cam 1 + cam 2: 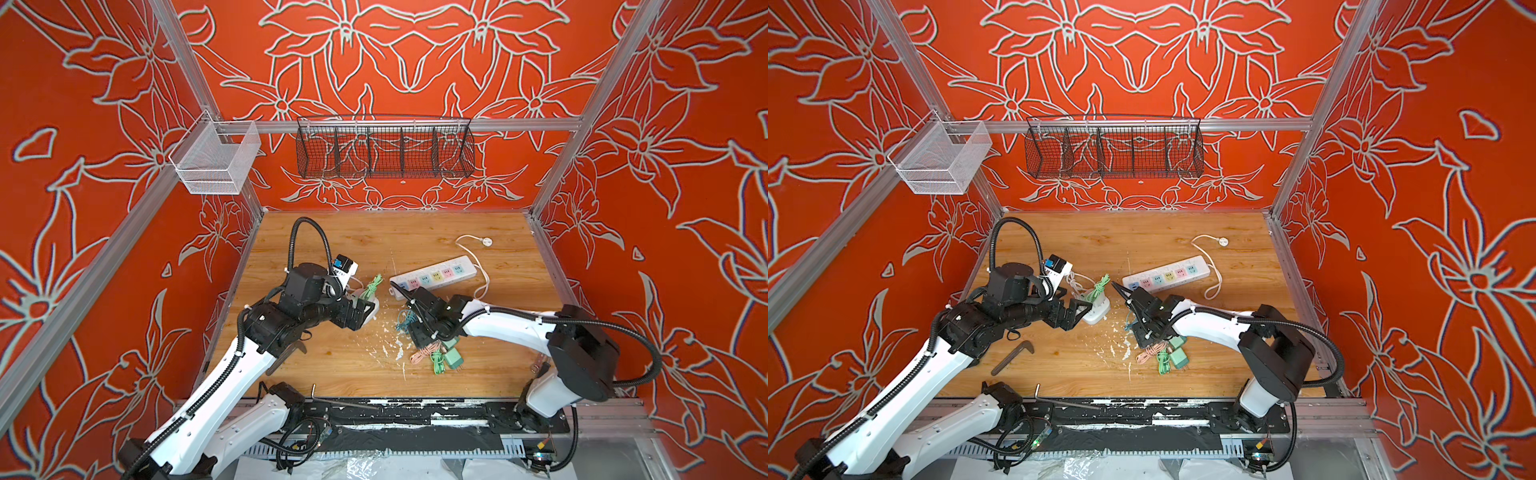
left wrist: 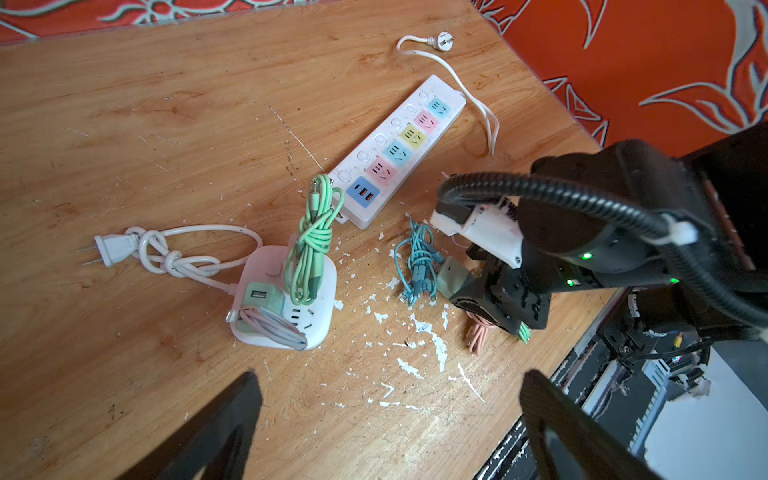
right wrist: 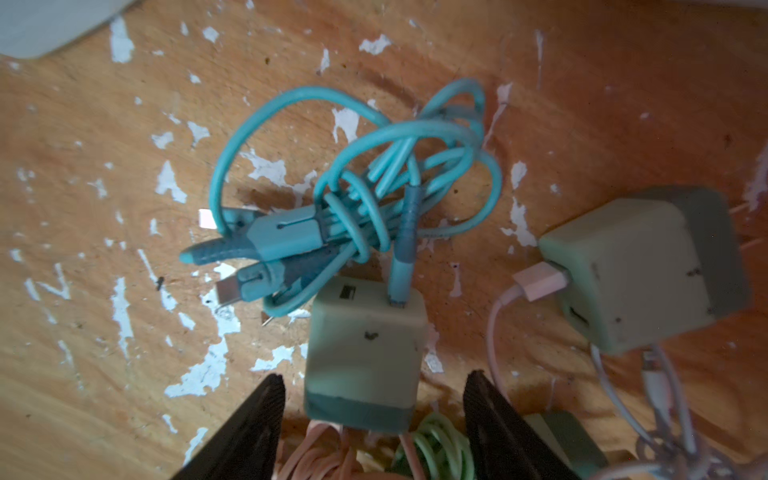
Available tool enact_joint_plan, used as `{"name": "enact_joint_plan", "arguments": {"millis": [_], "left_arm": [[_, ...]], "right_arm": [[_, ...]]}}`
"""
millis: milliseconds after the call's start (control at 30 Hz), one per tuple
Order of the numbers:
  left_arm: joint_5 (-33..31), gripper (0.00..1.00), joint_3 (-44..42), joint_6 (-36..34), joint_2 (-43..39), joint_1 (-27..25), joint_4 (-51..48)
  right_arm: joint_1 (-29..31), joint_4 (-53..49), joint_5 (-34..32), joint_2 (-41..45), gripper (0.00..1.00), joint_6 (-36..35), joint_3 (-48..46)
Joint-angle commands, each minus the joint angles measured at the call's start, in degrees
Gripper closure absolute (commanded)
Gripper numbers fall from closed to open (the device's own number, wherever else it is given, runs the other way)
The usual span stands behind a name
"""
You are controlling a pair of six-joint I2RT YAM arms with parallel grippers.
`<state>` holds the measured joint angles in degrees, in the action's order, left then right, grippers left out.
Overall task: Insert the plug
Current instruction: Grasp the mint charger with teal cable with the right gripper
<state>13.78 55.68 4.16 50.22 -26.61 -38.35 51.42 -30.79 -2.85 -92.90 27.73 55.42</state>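
- The right gripper (image 3: 374, 376) is hovering low over the wooden table (image 3: 104, 291). Its fingers (image 3: 249, 428) are standing apart on either side of a pale green charger cube (image 3: 365, 349). A gap is showing at each side, so nothing is being gripped.
- The charger cube is lying on the table among loose cables, and a teal cable (image 3: 286, 232) is sitting plugged into its face and bunching up just beyond it.
- A second green cube (image 3: 640, 270) is lying near the first, with a pink connector (image 3: 540, 282) sticking into it.
- In both top views the white power strip (image 1: 432, 276) is lying on the table just behind the right gripper.
- The left gripper (image 2: 388, 376) is hanging over bare table with its fingers spread wide, holding nothing.
- A white socket hub (image 2: 326, 291) is sitting near the left gripper, carrying a knotted green cable (image 2: 311, 249).
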Motion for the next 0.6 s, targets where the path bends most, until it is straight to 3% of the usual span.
{"name": "enact_joint_plan", "arguments": {"millis": [0,300,567], "left_arm": [[-0.31,0.03,-0.62,0.54,-0.99,0.24,1.17],[0.31,0.03,-0.67,0.45,-1.28,0.24,1.87],[5.64,0.03,0.22,1.59,-0.34,0.25,1.98]], "right_arm": [[-0.23,-1.99,-2.37,-2.34,0.33,2.42,1.86],[-0.25,-2.06,-2.2,-4.73,0.47,1.82,3.29],[-0.26,-2.94,-2.63,-1.29,0.65,1.19,4.24]]}}
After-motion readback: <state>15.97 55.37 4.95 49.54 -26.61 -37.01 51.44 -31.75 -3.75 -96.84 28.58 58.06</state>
